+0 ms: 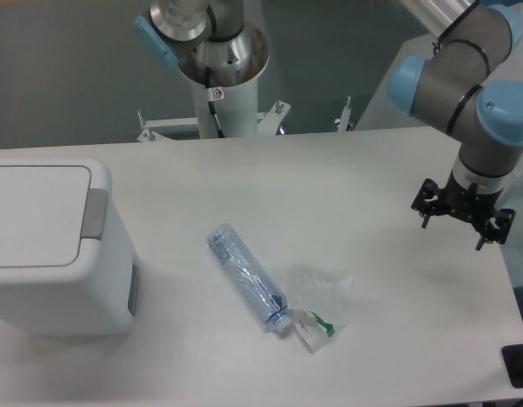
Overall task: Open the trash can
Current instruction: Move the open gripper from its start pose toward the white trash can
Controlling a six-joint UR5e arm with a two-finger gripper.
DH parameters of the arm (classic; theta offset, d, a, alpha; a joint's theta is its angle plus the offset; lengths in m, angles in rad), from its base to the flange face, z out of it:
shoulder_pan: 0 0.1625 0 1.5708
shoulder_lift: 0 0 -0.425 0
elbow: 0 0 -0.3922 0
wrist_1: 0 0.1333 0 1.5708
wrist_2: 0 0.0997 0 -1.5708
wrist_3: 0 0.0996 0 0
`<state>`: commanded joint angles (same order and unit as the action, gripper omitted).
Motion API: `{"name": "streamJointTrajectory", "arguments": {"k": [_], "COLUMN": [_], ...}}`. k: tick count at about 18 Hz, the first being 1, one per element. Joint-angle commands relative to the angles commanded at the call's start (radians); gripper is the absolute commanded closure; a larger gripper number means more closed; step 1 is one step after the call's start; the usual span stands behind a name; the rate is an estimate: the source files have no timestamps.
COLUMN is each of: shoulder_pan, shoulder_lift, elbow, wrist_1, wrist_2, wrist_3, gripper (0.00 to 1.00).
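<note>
At left edge of frame: trash can (pixel 53 250) on table (pixel 329 186), lid down. Tool (pixel 463 219) far right, well apart, holding nothing; finger gap unclear. Approach step: next, cross over, press grey tab (pixel 94 213).

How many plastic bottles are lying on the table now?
1. The crushed clear bottle lies near the table's middle, right of the trash can. None other shows; the can's inside is hidden.

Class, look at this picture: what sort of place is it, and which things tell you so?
Probably a robotics lab or test bench: a UR5e arm on a pedestal mount behind a plain white table, with a trash can and crushed bottle set out as props.
</note>
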<state>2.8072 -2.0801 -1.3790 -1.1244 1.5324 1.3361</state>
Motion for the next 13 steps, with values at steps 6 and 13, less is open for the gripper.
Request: {"name": "streamJointTrajectory", "arguments": {"k": [6, 13], "shoulder_pan": [-0.04, -0.048], "shoulder_lift": [0.011, 0.034], "elbow": [-0.009, -0.032], "wrist_1": [0.0, 0.003], "wrist_2": [-0.003, -0.009], "wrist_3": [0.011, -0.044], "gripper": [0.0, 0.0]}}
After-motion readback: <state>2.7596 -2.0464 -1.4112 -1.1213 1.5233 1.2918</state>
